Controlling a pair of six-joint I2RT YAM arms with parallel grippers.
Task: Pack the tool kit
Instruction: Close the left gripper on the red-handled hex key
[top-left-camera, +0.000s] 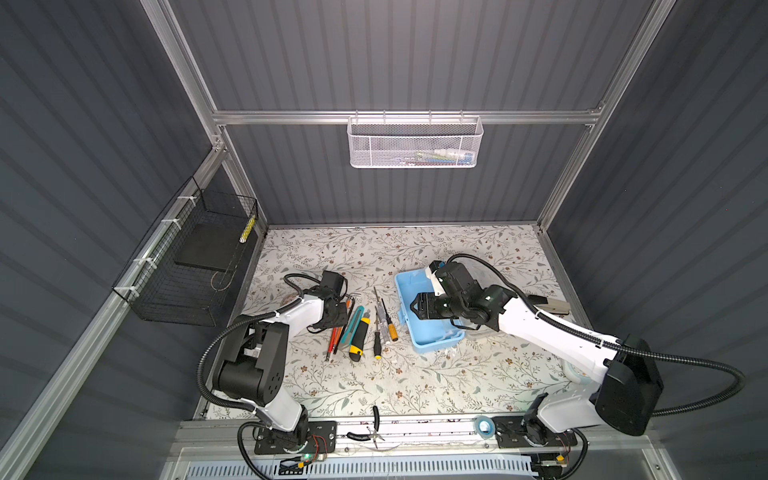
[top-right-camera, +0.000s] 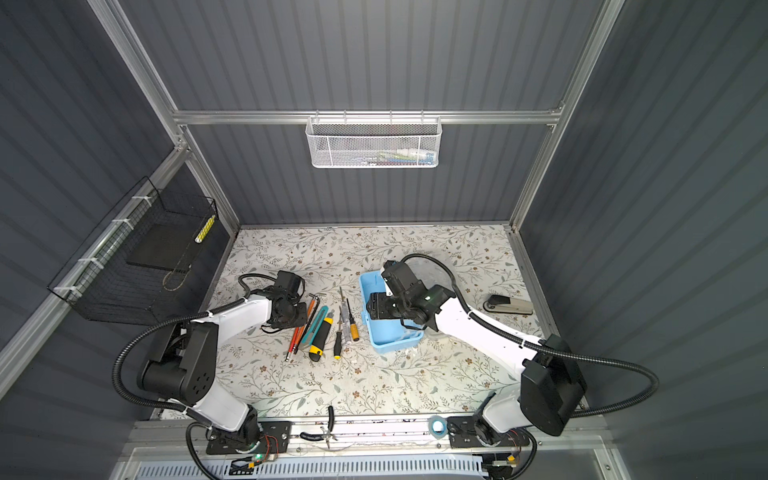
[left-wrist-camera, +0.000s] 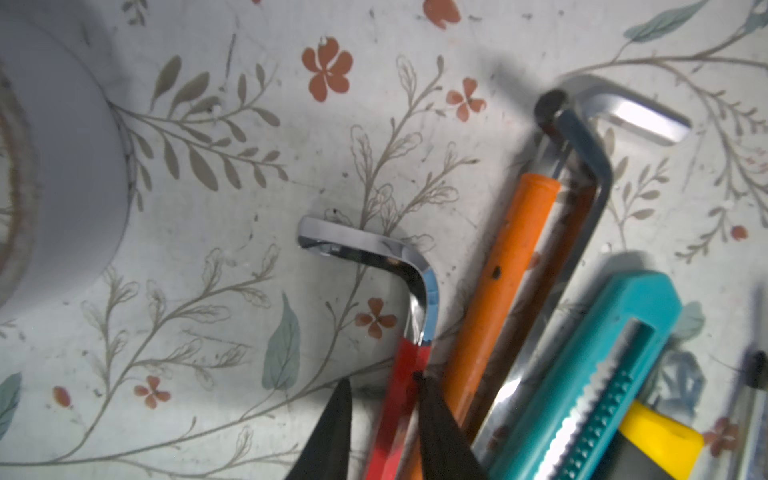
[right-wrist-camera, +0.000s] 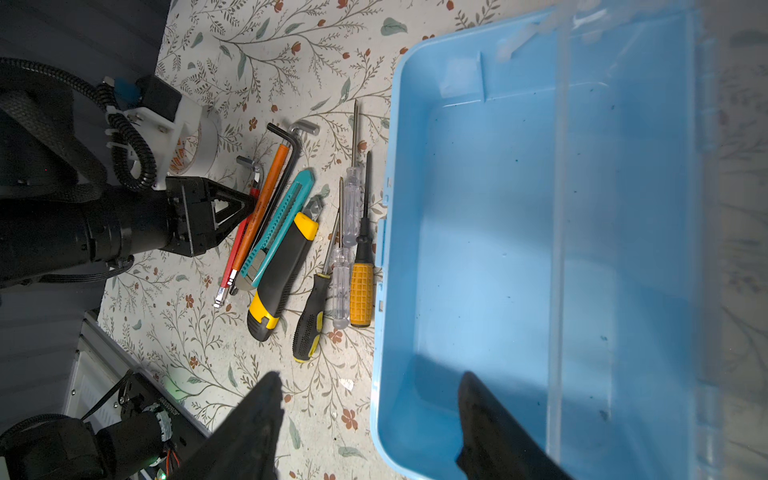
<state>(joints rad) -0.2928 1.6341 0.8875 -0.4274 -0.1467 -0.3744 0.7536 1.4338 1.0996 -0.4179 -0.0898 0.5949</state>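
Packing day on the flowered table (top-left-camera: 374, 386): the left gripper (left-wrist-camera: 382, 388), jaws drawn in to a narrow gap, stands astride the red-sleeved hex key (left-wrist-camera: 405, 361). One fingertip (left-wrist-camera: 440, 432) is against the sleeve and a strip of cloth shows beside the other, so nothing looks pinched yet.

The right gripper (right-wrist-camera: 370, 428) hangs part open and empty over the wall of the light-blue case (right-wrist-camera: 478, 249) that faces the tools, one tip above the tub, one outside it. The case sits right of centre in both top views, with its clear lid (right-wrist-camera: 631, 187) thrown back and its floor bare.

The rest of the kit lies in a row on the cloth just beside that wall:
- an orange-sleeved hex key (left-wrist-camera: 498, 270), close against the red one
- a bare black hex key
- a teal knife (left-wrist-camera: 615, 353)
- a yellow-and-black knife (right-wrist-camera: 282, 266)
- four screwdrivers (right-wrist-camera: 361, 286)

The red key is probably light, stiff and thin, and it lies flat, so the tips must reach right down to the cloth. Its plastic sleeve should grip better than the polished bend. A hold near the sleeve's middle would keep it from swinging, though the orange neighbour may be dragged along. The knives look heavier and rubber-gripped, while the round screwdrivers are apt to roll.
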